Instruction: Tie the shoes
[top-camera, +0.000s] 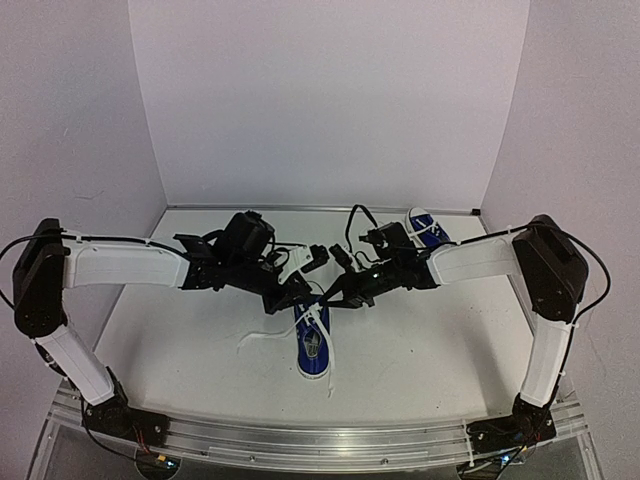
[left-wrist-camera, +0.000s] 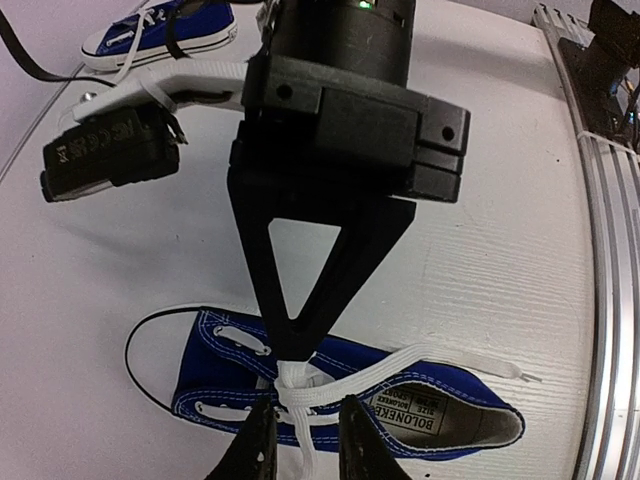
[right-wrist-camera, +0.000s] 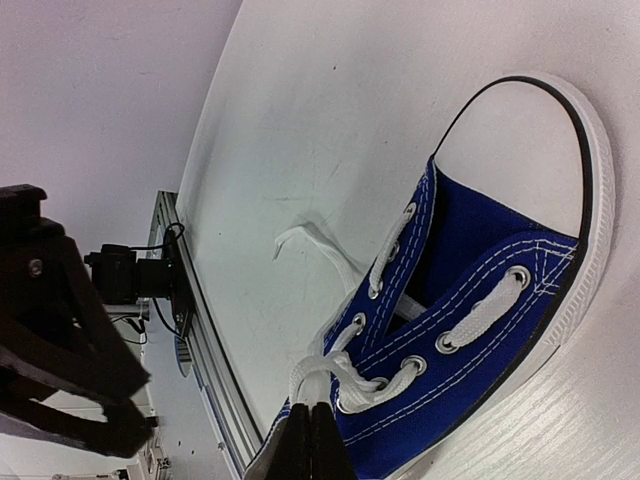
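Where pale walls (top-camera: 330, 100) enclose it, the white table (top-camera: 430, 350) bears both shoes (top-camera: 314, 345).

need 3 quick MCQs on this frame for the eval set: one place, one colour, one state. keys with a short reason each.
1. Where is the spare shoe?
A) far right of the table, beyond the right arm
B) near-left corner
C) off the table
2. The canvas of the centre shoe is:
A) red
B) black
C) blue
3. The right gripper is:
A) wide open in the air
B) shut on a white lace
C) clamped on the heel

Key:
1 A, the top view shows it past the right arm.
2 C, the uppers are blue in every view.
3 B, its fingers meet on the lace over the eyelets.
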